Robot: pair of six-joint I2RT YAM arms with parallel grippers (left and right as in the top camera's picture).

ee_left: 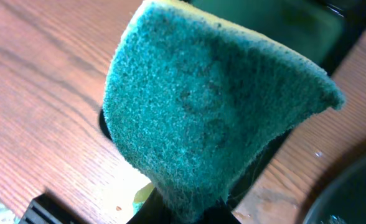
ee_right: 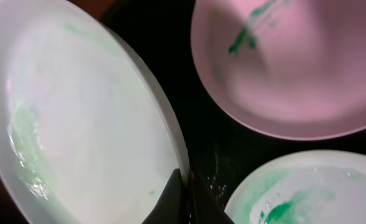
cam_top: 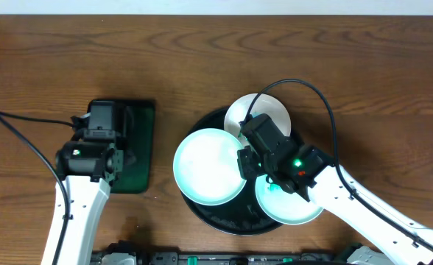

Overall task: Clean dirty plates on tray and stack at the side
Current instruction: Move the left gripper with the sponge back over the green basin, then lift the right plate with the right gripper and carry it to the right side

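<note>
Plates [cam_top: 205,165], two round white shallow ones and one pink, are on or above the large round black tray [cam_top: 231,218] with a raised rim, which sits on the brown wooden desk [cam_top: 364,59] right of centre. Nearest the robot is the front-right plate [cam_top: 284,210], partly hidden under the right arm in the overhead view. The right wrist view shows teal-green smears and a wet sheen on it. Just beyond it the right gripper [ee_right: 186,186] is closed tight, its two dark fingers pinching the right-hand rim of the left plate [ee_right: 77,118]. This plate carries a faint green film and reaches out past the tray's left edge; it is lifted off the tray. At about the same depth, well apart on the left, the left gripper [ee_left: 182,214] is clamped on a teal-green scouring sponge [ee_left: 214,106] with a thin yellow layer along its top edge. The sponge hangs over the small dark-green rectangular tray [cam_top: 141,165]; whether it touches that tray cannot be told. Farthest is the back plate [cam_top: 264,110] at the black tray's far rim, marked with a teal-green streak. The right wrist view shows bare black tray between it and the other two. A black cable [cam_top: 308,87] arcs from the right arm over the desk beside it.
</note>
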